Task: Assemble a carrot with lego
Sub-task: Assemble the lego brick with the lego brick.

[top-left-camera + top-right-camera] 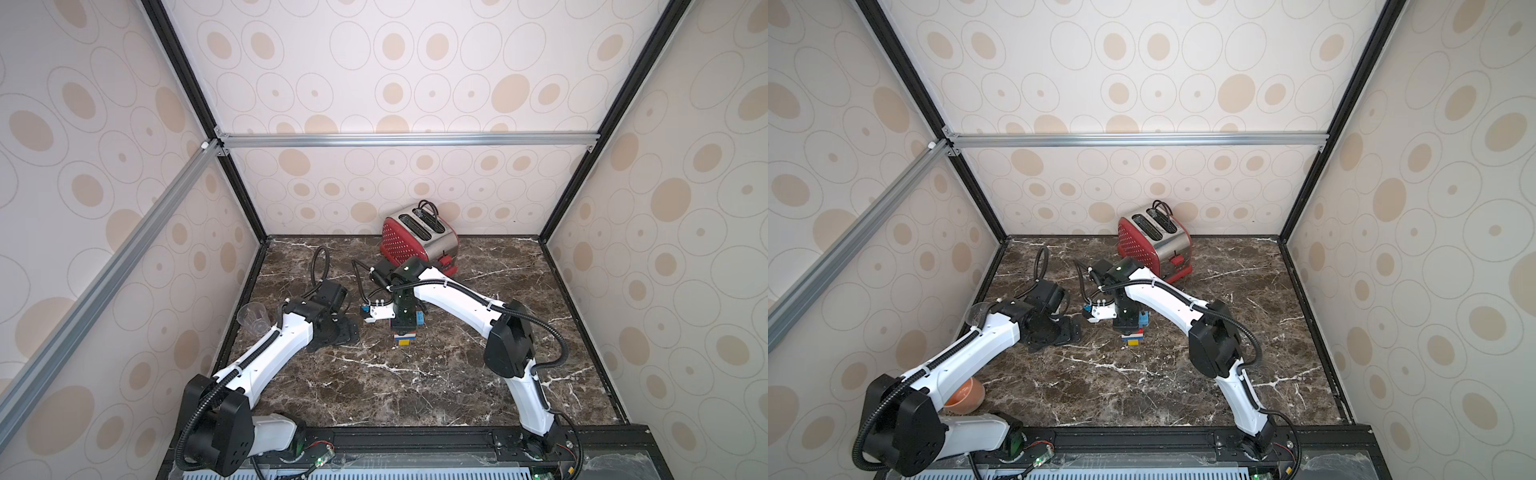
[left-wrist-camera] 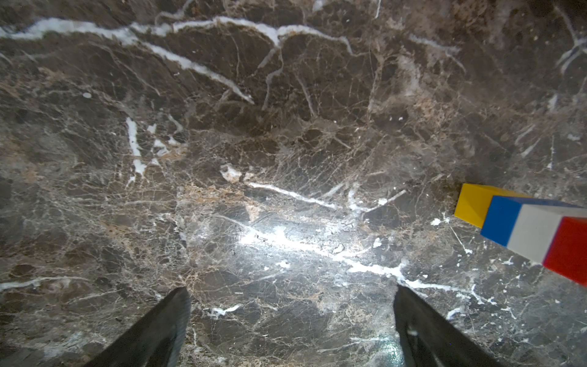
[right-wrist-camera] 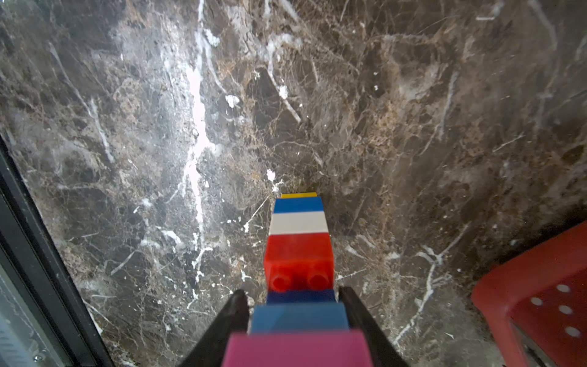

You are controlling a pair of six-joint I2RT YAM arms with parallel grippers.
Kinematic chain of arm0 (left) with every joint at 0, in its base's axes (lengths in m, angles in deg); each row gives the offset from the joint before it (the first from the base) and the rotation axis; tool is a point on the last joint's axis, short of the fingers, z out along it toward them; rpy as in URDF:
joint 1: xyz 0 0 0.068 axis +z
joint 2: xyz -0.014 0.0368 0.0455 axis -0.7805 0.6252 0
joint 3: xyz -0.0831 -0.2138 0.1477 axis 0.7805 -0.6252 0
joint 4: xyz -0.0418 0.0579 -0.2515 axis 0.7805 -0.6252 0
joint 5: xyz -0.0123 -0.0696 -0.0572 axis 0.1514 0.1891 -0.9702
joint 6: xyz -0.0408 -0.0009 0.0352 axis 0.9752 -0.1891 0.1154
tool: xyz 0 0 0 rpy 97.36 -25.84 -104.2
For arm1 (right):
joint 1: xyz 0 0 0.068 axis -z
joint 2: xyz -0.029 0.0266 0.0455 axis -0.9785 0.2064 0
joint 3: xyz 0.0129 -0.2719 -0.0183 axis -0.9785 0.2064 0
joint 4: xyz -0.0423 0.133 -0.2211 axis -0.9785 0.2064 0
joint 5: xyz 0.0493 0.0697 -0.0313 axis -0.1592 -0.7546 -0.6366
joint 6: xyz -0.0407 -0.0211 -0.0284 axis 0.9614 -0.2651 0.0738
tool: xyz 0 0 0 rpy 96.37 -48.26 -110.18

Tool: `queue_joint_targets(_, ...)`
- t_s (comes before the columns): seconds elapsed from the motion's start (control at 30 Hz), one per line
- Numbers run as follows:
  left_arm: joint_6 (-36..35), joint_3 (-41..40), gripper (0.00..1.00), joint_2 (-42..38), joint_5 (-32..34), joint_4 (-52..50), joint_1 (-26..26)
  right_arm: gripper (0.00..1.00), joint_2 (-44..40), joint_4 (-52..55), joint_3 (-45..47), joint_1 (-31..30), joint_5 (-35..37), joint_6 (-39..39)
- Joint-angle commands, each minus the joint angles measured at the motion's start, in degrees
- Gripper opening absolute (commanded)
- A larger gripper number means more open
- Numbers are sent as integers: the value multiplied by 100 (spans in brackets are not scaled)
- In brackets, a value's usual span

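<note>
The carrot (image 3: 298,254), a tapering stack of glossy plastic lego bricks, yellow tip through blue, white and red to wider blue and pink, was pointed tip-down at the dark veined marble tabletop (image 2: 286,127), mid-table. Its wide blue layer was closely straddled by the right gripper (image 3: 292,292); whether it was pinched could not be told. The left gripper (image 2: 291,289) was spread wide, empty, over bare marble. The stack was judged light, rigid, slick and liable to part at its joints; the broad flat-sided top was judged the surest hold.
</note>
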Motion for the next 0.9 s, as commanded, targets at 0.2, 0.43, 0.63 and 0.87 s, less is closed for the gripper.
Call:
queue_joint_targets(0.2, 55, 234, 99, -22, 118, -120, 40, 72, -440, -235, 114, 97, -393, 21)
queue_joint_targets(0.43, 37, 260, 99, -50, 93, -133, 44, 98, -1482, -1328, 1102, 309, -678, -265)
queue_joint_targets(0.63, -32, 328, 99, -24, 117, -172, 43, 100, -2962, -3391, 3051, 745, -774, -1119)
queue_joint_targets(0.87, -40, 422, 99, 54, 136, -178, 41, 100, -4603, -5351, 5592, 1449, -1426, -2045)
